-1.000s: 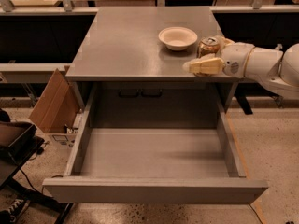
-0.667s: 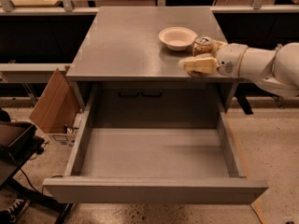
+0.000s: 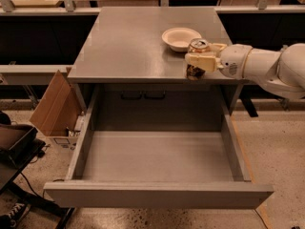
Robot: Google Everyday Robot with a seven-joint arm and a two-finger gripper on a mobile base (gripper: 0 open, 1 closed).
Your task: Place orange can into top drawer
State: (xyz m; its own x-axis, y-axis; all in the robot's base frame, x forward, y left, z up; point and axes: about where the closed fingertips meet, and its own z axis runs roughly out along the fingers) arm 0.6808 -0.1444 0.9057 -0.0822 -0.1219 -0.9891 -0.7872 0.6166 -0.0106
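Observation:
The orange can [image 3: 194, 72] stands upright at the front right edge of the grey cabinet top [image 3: 128, 42], silver lid showing. My gripper [image 3: 199, 53] reaches in from the right and is closing on the can, one cream finger [image 3: 200, 61] across its front and the other behind it. The top drawer [image 3: 157, 194] is pulled wide open below and in front of the cabinet. Its grey inside is empty. The can is above the drawer's back right part, level with the cabinet top.
A white bowl [image 3: 181, 38] sits on the cabinet top just behind and left of the can. An open cardboard box [image 3: 55, 106] leans at the cabinet's left side. A black object [image 3: 14, 144] is low at the left. My white arm [image 3: 271, 66] spans the right side.
My gripper has moved left and a little toward the cabinet's front edge, the orange can moving with it. The drawer and the bowl have not moved.

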